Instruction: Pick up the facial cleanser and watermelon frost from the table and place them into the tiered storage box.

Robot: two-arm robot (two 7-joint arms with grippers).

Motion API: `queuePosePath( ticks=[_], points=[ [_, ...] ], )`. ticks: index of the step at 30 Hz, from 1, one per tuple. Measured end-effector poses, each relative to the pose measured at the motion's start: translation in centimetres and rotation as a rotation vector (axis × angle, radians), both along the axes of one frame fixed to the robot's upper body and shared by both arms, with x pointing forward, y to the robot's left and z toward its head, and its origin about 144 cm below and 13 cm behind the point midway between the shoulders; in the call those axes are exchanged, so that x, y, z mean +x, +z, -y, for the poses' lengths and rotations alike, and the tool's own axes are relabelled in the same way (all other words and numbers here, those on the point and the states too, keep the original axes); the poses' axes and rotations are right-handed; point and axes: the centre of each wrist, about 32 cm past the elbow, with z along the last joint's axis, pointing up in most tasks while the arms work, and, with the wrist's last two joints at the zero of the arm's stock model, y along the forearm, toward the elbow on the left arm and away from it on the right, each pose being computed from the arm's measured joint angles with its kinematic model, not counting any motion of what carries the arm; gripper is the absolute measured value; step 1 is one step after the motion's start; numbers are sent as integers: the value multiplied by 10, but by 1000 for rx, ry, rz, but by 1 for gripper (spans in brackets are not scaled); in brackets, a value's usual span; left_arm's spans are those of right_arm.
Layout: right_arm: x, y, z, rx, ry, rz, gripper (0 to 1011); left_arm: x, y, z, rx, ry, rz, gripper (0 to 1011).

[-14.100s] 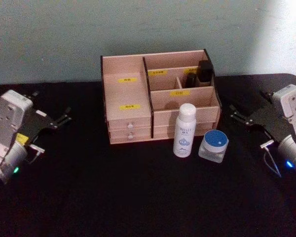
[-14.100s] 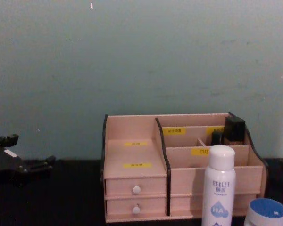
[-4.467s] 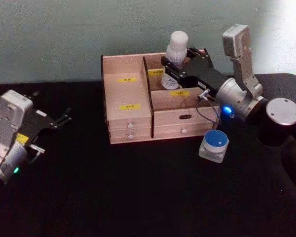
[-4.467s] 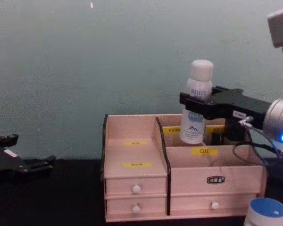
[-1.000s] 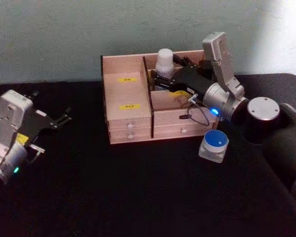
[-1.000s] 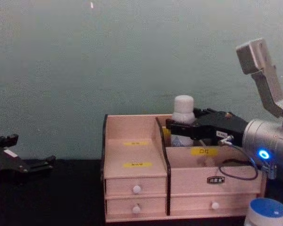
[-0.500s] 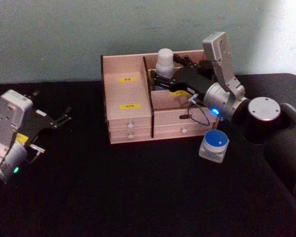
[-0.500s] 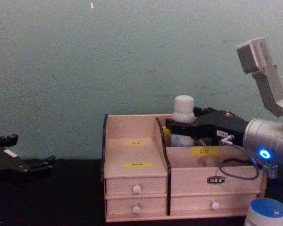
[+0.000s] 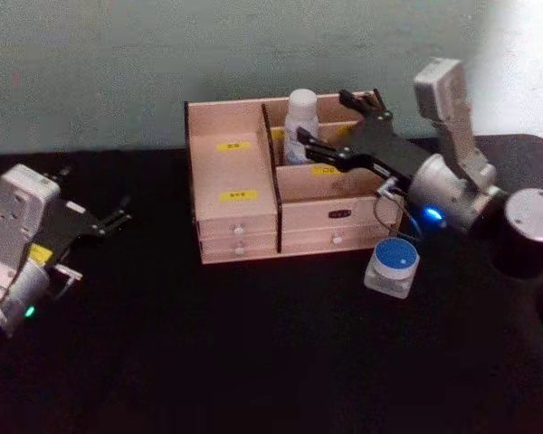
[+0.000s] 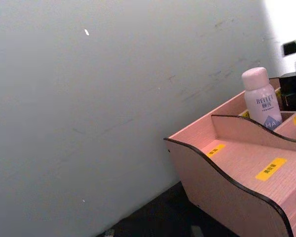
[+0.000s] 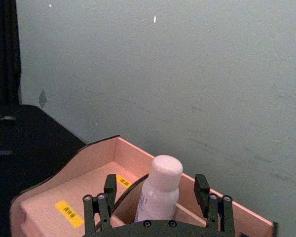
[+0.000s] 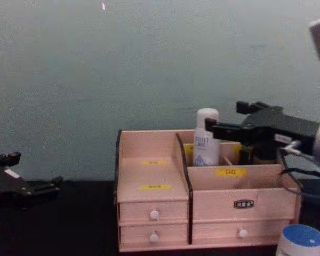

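Table (image 9: 253, 362): black top carrying all items.

Tiered storage box (image 9: 330, 217): sits square and upright. All positions below are given relative to it.

Right gripper (image 9: 322, 116): over the box's rear compartments, reaching in from the box's right side. The jaws are wide and hold nothing. The right wrist view shows one finger on each side of the bottle, with clear air between each finger and the bottle.

Left gripper (image 9: 94, 193): parked well off the box's left side. Jaws apart and empty.

Facial cleanser (image 9: 300, 122): upright in the rear compartment, just right of the box's tall centre divider. Its cap stands proud of the box rim. Judged placed.

Watermelon frost (image 9: 394, 265): on the table just off the box's right front corner, blue lid up. Judged outstanding.

Risks noted:
- The bottle is tall and slim and sits between the open fingers. A sideways withdrawal could strike the cap and tip the bottle against the divider or out over the rim.
- A low retreat could catch a finger on the box wall and shift the box.
- The jar is close to the box front. A finger descending on that side could foul the drawers or nudge the jar away.
- A grip on the jar's wide flat lid alone may slip.
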Motion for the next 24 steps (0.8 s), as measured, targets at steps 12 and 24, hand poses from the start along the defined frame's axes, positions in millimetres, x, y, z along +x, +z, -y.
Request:
queuePosePath(
  ticks=[12,24],
  points=[
    [-60,12,48,-44,18,14,1003,0,0,0,0,0,0,1001],
    [-110,8,81,-90,6,-69,1003,0,0,0,0,0,0,1001]
  ],
)
